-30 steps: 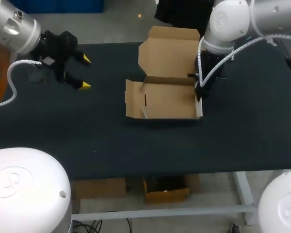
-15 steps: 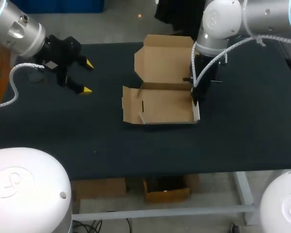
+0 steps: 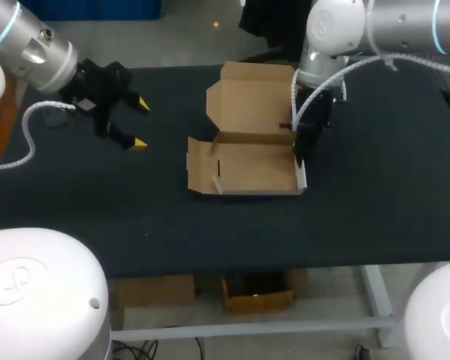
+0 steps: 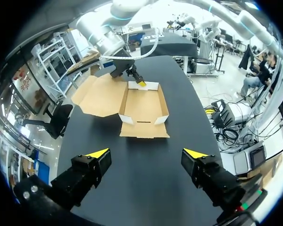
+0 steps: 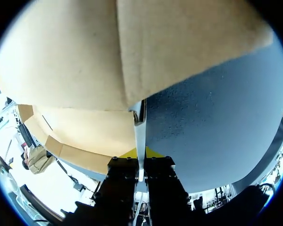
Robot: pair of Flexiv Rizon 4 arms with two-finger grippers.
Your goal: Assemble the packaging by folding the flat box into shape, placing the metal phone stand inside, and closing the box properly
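The right pincer [image 5: 140, 153] clamps the box wall [image 5: 139, 125] at 3 o'clock, which may buckle. The left pincer [image 3: 140, 122] gapes at 9 o'clock, so the box [image 3: 251, 161] could skid.

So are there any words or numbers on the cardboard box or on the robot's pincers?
None can be read.
The cardboard box is plain brown, with no print showing.
The left pincer and the right pincer show no letters, numbers or signs.
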